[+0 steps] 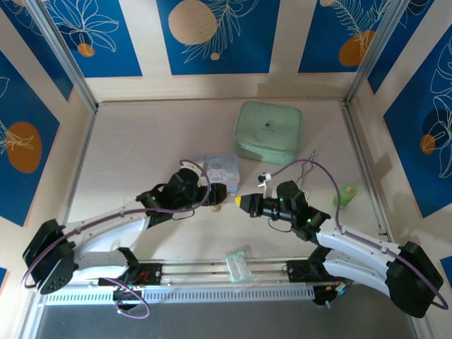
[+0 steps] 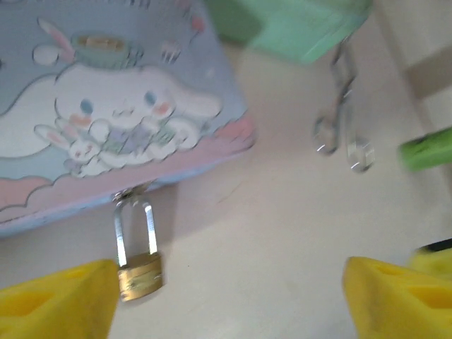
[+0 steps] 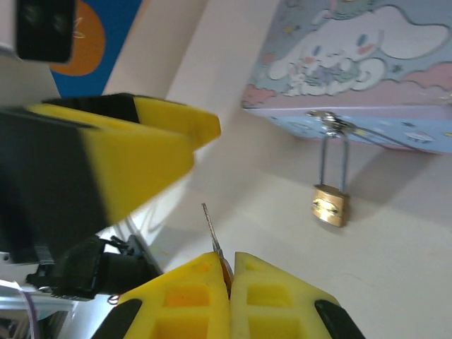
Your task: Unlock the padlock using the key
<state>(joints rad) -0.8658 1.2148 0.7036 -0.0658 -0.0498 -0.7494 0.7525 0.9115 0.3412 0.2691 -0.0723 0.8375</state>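
The small brass-gold padlock [image 2: 139, 274] with a thin silver shackle is hooked through the clasp of the pastel cartoon tin [image 2: 106, 106]. Its body lies on the pale counter [image 2: 282, 233], just in front of the left tool [image 2: 226, 311] and right beside one of its yellow fingers.

I judge it light and loose. It can swing on the clasp and slide away when the key pushes at it, so I would pinch the brass body by its flat sides, not by the shackle, and leave the bottom end free.

The left tool stands wide open and holds nothing. The very small, thin silver-grey metal key [image 3: 210, 227] is in the right tool [image 3: 229, 279], whose yellow fingers are pressed together on its head. Only the narrow blade sticks out in front. From this tool the padlock is ahead and to the right, and the blade tip does not touch it.

The key seems stiff but smooth, so it may twist in the grip. I cannot see the keyhole.

Beyond the left tool lie some silver wire loops [image 2: 342, 138] and a mint-green pouch [image 2: 296, 28].
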